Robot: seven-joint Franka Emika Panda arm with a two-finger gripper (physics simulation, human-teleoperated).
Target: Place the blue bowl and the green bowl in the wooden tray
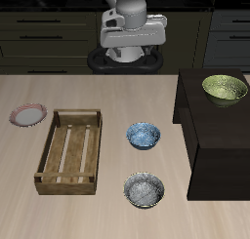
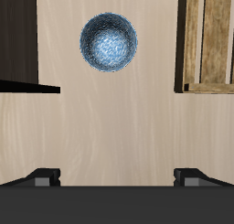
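A pale wood counter (image 1: 107, 97) stands before dark cabinets. From the view's left: pink-rimmed plate (image 1: 28, 115), wooden tray (image 1: 70, 151) with its long axis front-to-back, blue bowl (image 1: 144, 136) upright beside it, grey-white bowl (image 1: 145, 190), and green bowl (image 1: 225, 88) on a dark stand (image 1: 210, 136). The tool (image 2: 113, 176) hangs high, fingers apparently spread.

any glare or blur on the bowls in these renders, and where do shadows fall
Exterior view: sharp, flat lighting; no shadows ring the blue bowl or green bowl; wooden tray evenly lit. Wrist view: the blue bowl shows pale mottling, no hard glare; the tool's fingertips look dark.
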